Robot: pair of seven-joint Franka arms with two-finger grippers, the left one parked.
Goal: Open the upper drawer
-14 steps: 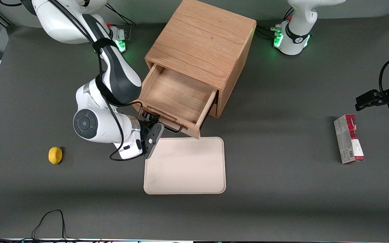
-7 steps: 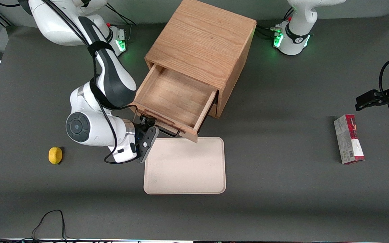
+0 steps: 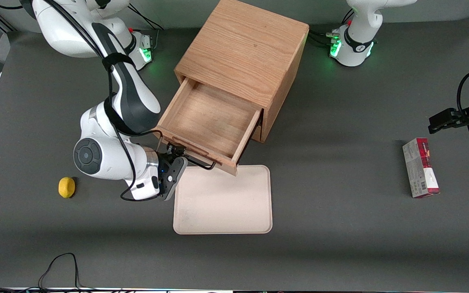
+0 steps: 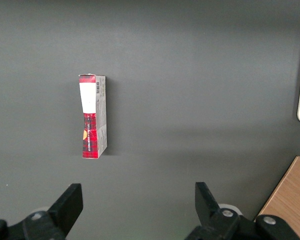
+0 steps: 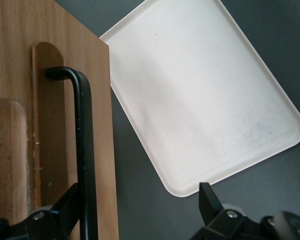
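The upper drawer [image 3: 210,118] of the light oak cabinet [image 3: 242,53] stands pulled well out, its box empty. Its black wire handle [image 3: 196,160] runs along the drawer front, on the side nearer the front camera. My right gripper [image 3: 176,154] is at the handle's end toward the working arm's side. In the right wrist view the gripper [image 5: 138,192] is open, jaws wide apart. The handle [image 5: 82,140] lies just inside one finger [image 5: 65,210], against the drawer front [image 5: 97,125]. The lower drawer is hidden under the open one.
A cream tray [image 3: 222,199] lies on the table just in front of the open drawer, also in the right wrist view [image 5: 200,100]. A yellow lemon [image 3: 66,187] lies toward the working arm's end. A red and white box [image 3: 419,167] lies toward the parked arm's end.
The upper drawer has slid a little farther out of the cabinet. My gripper and forearm have moved with the handle, away from the cabinet and toward the working arm's end.
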